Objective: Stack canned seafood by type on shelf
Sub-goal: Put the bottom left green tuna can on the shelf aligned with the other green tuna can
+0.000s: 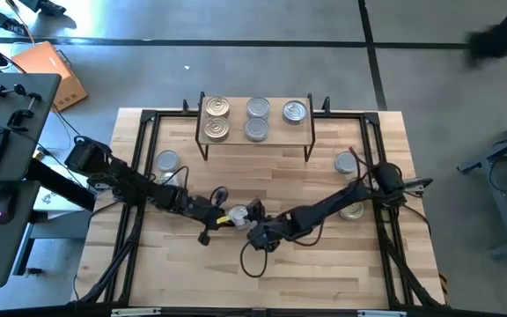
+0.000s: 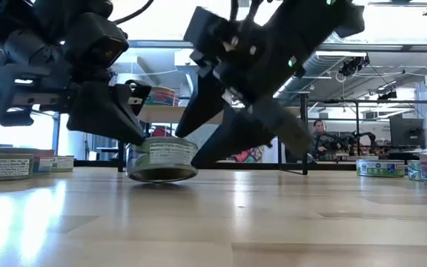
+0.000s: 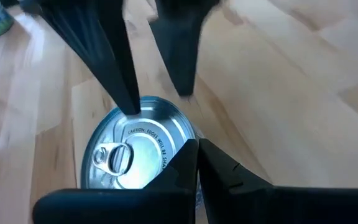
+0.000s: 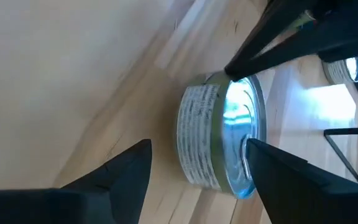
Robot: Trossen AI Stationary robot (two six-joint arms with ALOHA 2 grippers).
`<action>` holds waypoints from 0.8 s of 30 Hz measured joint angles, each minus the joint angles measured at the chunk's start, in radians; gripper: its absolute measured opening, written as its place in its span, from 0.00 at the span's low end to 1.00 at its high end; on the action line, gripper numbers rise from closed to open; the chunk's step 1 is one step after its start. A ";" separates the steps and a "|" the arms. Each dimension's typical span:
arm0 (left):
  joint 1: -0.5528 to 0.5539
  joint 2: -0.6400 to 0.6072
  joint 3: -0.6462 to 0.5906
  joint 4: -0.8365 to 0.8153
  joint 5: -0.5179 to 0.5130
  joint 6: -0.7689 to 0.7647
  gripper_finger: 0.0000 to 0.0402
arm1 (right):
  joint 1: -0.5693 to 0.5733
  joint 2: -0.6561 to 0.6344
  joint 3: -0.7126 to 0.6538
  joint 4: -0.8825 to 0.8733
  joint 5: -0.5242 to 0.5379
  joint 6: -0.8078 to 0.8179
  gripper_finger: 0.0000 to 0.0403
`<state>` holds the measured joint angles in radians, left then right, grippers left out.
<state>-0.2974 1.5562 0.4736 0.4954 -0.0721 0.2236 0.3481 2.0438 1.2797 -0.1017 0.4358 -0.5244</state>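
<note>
A short round can of seafood (image 1: pixel 236 215) with a silvery pull-tab lid (image 3: pixel 132 155) is held tilted just above the table's middle. My left gripper (image 1: pixel 220 214) comes from the left, shut, with its tip at the lid's edge. My right gripper (image 4: pixel 194 165) comes from the right, open, with one finger beside the can's wall and the other over the lid. The shelf (image 1: pixel 275 132) stands at the far side with several cans on its top, two pairs stacked or side by side; I cannot tell which. My left gripper holds the can by the edge of its lid (image 4: pixel 232 78) between its shut fingertips, slanting down from the table's left. The can is tilted and lifted off the table. My right gripper has one fingertip (image 3: pixel 129 102) at the lid's rim; I cannot tell whether it touches.
Loose cans stand on the table at the left (image 1: pixel 167 161) and at the right (image 1: pixel 346 162), (image 1: pixel 352 210). A black frame (image 1: pixel 148 119) runs round the tabletop. A person sits in the room beyond the table (image 2: pixel 319 132).
</note>
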 joint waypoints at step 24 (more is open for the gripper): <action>0.036 -0.008 0.000 0.046 0.033 -0.047 0.00 | 0.019 0.062 -0.002 0.114 0.150 0.096 0.31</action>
<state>-0.2614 1.5486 0.4732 0.5413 -0.0392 0.1767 0.3668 2.1057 1.2781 0.0123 0.5856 -0.4285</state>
